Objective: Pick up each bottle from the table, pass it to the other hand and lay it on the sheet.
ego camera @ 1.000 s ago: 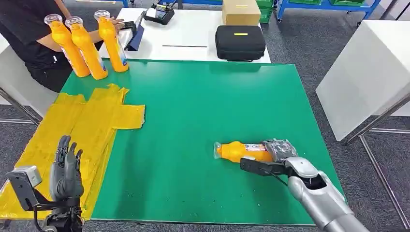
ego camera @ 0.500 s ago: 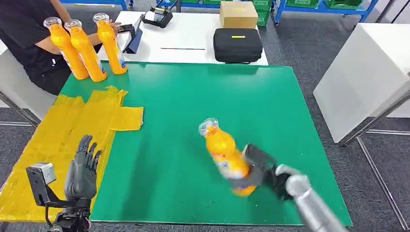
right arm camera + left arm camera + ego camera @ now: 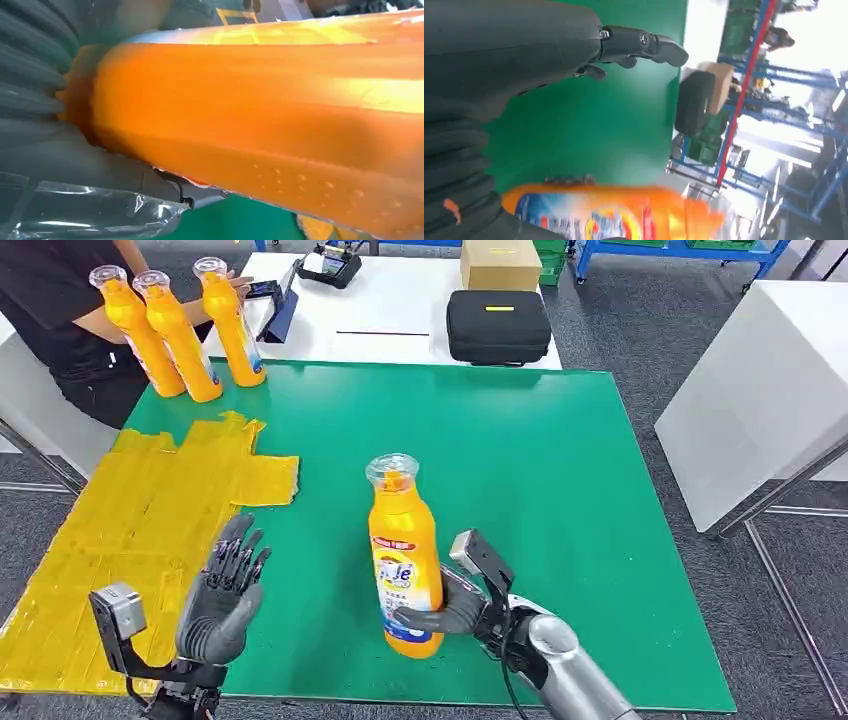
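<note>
Green table mat (image 3: 560,460) spread under my right hand (image 3: 455,605) gripping an upright orange bottle (image 3: 404,555); my left hand (image 3: 222,600) hung open at nine o'clock, over the yellow sheet's (image 3: 130,510) edge.

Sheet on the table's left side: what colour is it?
Yellow. The crinkled plastic sheet shows best in the head view, lying on the green table.

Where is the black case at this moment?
In the head view, the black case lies on the white table behind the green mat, beside a cardboard box.
</note>
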Available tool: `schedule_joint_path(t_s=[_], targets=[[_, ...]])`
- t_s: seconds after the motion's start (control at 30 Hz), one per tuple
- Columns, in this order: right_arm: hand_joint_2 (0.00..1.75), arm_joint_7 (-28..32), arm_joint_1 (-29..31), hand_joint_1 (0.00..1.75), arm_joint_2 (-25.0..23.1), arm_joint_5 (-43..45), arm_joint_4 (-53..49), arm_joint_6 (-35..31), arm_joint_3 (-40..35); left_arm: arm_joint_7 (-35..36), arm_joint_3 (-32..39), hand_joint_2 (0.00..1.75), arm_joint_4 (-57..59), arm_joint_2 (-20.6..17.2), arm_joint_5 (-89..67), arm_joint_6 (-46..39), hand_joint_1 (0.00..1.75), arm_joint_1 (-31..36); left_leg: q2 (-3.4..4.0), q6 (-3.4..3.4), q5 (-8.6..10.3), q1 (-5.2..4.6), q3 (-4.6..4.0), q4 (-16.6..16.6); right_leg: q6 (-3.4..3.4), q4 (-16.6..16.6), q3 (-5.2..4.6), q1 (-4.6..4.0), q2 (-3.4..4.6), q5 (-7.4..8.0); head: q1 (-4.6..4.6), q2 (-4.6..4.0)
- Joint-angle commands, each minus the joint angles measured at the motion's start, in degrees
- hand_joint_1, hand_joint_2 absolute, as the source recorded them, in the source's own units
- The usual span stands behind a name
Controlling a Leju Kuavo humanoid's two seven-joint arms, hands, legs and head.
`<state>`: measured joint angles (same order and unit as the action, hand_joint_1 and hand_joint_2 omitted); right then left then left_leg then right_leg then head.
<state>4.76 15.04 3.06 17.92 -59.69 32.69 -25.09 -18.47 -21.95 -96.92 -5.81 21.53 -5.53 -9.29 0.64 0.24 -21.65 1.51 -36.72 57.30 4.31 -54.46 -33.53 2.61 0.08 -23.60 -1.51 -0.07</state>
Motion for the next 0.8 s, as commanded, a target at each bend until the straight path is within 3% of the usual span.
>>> schedule_joint_path(t_s=[0.03, 0.5, 0.8], targets=[[1.75, -3.16, 8.8, 1.75, -9.52, -8.75, 5.75, -10.27, -8.82, 5.47, -5.78, 1.75, -1.01, 3.15, -3.88, -0.51, 0.0, 5.07, 0.23, 0.01, -0.11, 0.01, 0.08, 0.08, -0.36, -0.13, -0.08, -0.05, 0.25, -0.03, -0.02, 0.0], [1.75, -4.42, 9.74, 1.75, -12.39, -24.97, 2.05, -20.64, -16.2, 7.31, -3.62, 1.75, -1.25, 6.42, -5.07, -0.34, 0.0, 7.01, 0.06, 0.03, -0.11, 0.0, -0.02, 0.1, -0.37, -0.14, -0.12, -0.04, 0.07, -0.09, 0.02, 0.0], [1.75, -4.43, 6.91, 1.75, -10.82, -27.24, -3.31, -22.47, -17.1, 7.89, -3.38, 1.75, -0.8, 6.86, -4.79, -0.01, 0.0, 8.19, -0.12, 0.03, -0.04, 0.02, -0.06, 0.03, -0.29, -0.03, -0.11, -0.05, -0.12, -0.08, 0.04, 0.0]])
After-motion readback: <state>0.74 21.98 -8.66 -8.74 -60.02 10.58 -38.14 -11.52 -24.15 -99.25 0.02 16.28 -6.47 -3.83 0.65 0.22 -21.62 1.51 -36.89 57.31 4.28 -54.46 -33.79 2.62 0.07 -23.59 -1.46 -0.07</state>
